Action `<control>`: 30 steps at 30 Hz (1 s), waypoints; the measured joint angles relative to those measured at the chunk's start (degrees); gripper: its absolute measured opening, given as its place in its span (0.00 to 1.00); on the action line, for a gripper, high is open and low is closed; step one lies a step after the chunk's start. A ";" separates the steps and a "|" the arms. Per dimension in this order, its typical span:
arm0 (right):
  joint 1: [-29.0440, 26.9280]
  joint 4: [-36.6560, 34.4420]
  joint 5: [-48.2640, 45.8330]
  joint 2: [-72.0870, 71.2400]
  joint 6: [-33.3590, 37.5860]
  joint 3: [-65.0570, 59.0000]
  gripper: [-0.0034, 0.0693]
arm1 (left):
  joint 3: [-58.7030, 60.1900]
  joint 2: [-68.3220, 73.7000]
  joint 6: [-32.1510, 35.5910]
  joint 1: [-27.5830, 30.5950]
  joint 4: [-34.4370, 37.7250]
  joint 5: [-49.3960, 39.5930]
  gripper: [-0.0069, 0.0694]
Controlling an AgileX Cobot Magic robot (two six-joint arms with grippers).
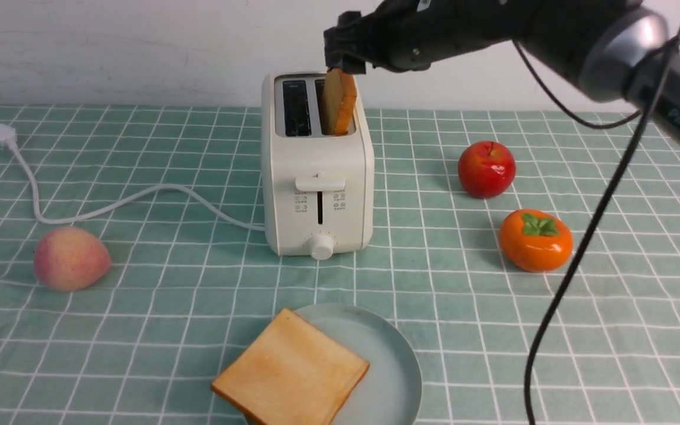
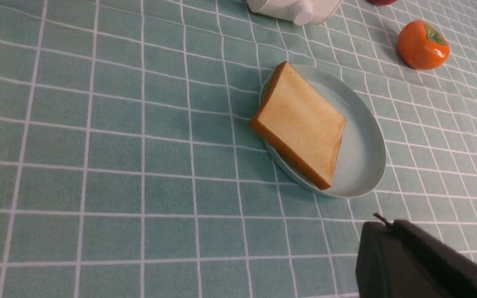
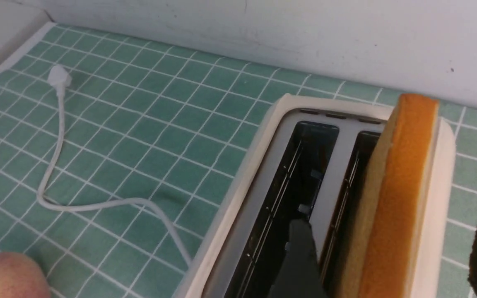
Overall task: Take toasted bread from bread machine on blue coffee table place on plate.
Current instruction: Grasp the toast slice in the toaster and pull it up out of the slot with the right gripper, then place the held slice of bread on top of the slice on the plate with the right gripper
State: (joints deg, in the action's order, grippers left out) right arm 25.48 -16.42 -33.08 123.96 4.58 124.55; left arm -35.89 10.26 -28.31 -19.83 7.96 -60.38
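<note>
Shows right gripper [image 1: 347,59] spread wide astride a toast [image 1: 340,103] standing upright in the right slot of the toaster [image 1: 316,177], touching neither face and gripping nothing. Judged poised to pinch the projecting top, the only part clear of the slot walls. Shows left gripper [image 2: 381,240] closed and empty, high over the table [image 1: 198,283] near the plate [image 1: 390,366], clear of the working arm. Finds the other toast [image 1: 290,375] flat on the plate, one corner overhanging the rim on the robot's left. Leaves bare plate on the right for the second slice. Offers open cloth between toaster and plate, with apple [image 1: 486,169] and persimmon [image 1: 535,239] well to the right.
</note>
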 joint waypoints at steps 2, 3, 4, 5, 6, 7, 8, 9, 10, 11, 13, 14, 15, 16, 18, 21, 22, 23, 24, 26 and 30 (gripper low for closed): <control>0.00 0.00 0.46 1.67 0.00 0.00 0.76 | 0.00 0.00 -0.44 0.00 0.35 -0.06 0.07; 0.00 0.00 0.44 2.51 0.00 0.00 0.75 | 0.00 0.00 -0.58 0.00 0.50 -0.11 0.07; 0.00 -0.13 0.44 3.04 0.00 0.00 0.74 | 0.00 0.00 -0.68 0.00 0.56 -0.17 0.07; 0.00 -0.27 0.37 3.31 0.00 0.00 0.73 | 0.00 0.00 -0.73 0.00 0.56 -0.17 0.07; 0.00 -0.40 0.43 3.82 0.00 0.00 0.69 | 0.00 0.00 -0.79 0.00 0.56 -0.17 0.07; 0.00 -0.59 0.30 4.31 0.00 0.00 0.60 | 0.00 0.00 -0.79 0.00 0.49 -0.22 0.07; 0.00 -0.59 0.30 4.31 0.00 0.00 0.57 | 0.00 0.00 -0.79 0.00 0.49 -0.22 0.07; 0.00 -0.70 0.19 4.09 0.00 0.00 0.40 | 0.00 0.00 -0.79 0.00 0.49 -0.22 0.07; 0.00 -0.70 -0.10 3.55 0.00 0.00 0.28 | 0.00 0.00 -0.79 0.00 0.49 -0.22 0.07; 0.00 -0.79 -0.40 3.04 0.00 0.00 0.19 | 0.00 0.00 -0.79 0.00 0.49 -0.16 0.07; 0.00 -0.65 -1.03 1.89 0.00 0.00 0.16 | 0.00 0.00 -0.79 0.00 0.49 -0.09 0.07; 0.00 -0.17 -1.95 -0.74 0.00 0.00 0.17 | 0.00 0.00 -0.79 0.00 0.49 -0.10 0.07; 0.00 0.25 -2.48 -2.28 0.00 0.00 0.18 | 0.00 0.00 -0.79 0.00 0.49 -0.10 0.07; 0.00 0.54 -3.47 -4.51 0.00 0.00 0.18 | 0.00 0.00 -0.79 0.00 0.49 -0.10 0.07; 0.00 0.82 -6.42 -9.82 0.00 0.00 0.18 | 0.00 0.00 -0.79 0.00 0.49 -0.10 0.07; 0.00 0.82 -14.17 -17.57 0.00 0.44 0.18 | 0.00 0.00 -0.79 0.00 0.44 -0.10 0.07; 0.00 0.75 -17.21 -19.49 0.00 0.51 0.18 | 0.00 0.00 -0.79 0.00 0.43 -0.10 0.07; 0.00 0.57 -22.40 -21.94 0.00 0.66 0.18 | 0.00 0.00 -0.79 0.00 0.35 -0.10 0.07; 0.00 0.30 -27.14 -23.41 0.22 0.85 0.18 | 0.00 0.00 -0.79 0.00 0.29 -0.10 0.07; 0.00 -0.63 -34.91 -24.75 1.02 0.91 0.18 | 0.00 0.00 -0.79 0.00 0.23 -0.10 0.07; -0.05 -5.22 -38.60 -24.74 4.76 -2.80 0.18 | 0.06 0.00 -0.79 0.00 0.17 -0.10 0.07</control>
State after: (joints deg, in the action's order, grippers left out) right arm 25.43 -21.64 -71.68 99.21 9.34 121.75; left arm -35.84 10.26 -29.11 -19.83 8.13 -60.49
